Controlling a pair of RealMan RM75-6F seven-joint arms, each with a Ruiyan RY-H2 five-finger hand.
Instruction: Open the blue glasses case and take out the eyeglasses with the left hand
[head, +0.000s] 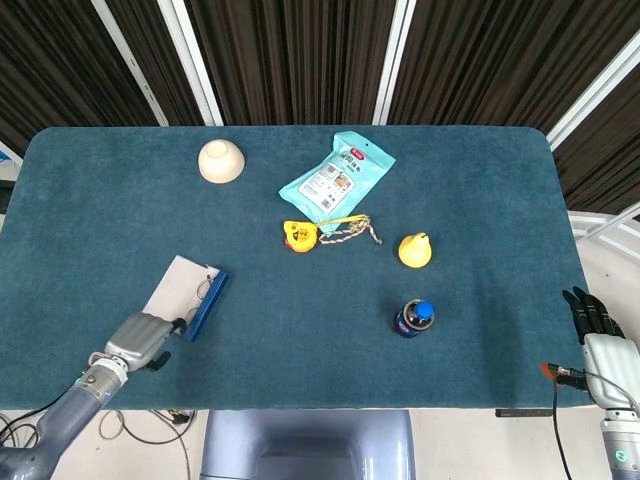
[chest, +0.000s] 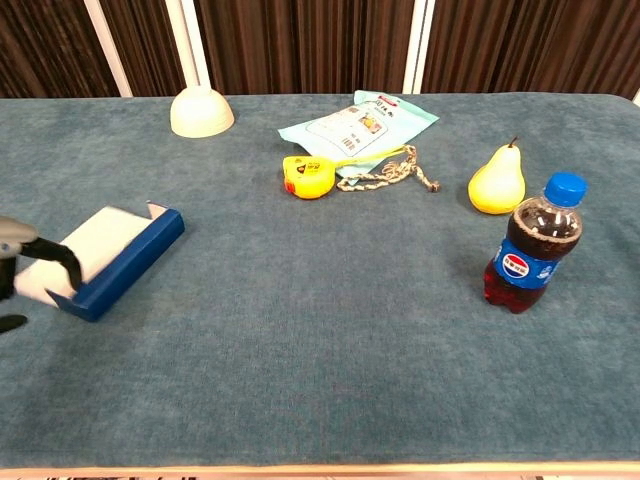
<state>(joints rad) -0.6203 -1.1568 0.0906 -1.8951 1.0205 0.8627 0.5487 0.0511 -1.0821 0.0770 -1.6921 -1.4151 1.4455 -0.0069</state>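
Left robot hand (head: 142, 340) pushes the open blue case (head: 205, 306) at the table's (head: 300, 330) seven o'clock; right robot hand (head: 597, 318) hangs off-table, grip unclear.

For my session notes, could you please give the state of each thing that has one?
blue glasses case: open, lid flat
eyeglasses: inside the case
left hand: touching the case's end
right hand: off the table, holding nothing
bowl: upside down
cola bottle: upright, capped
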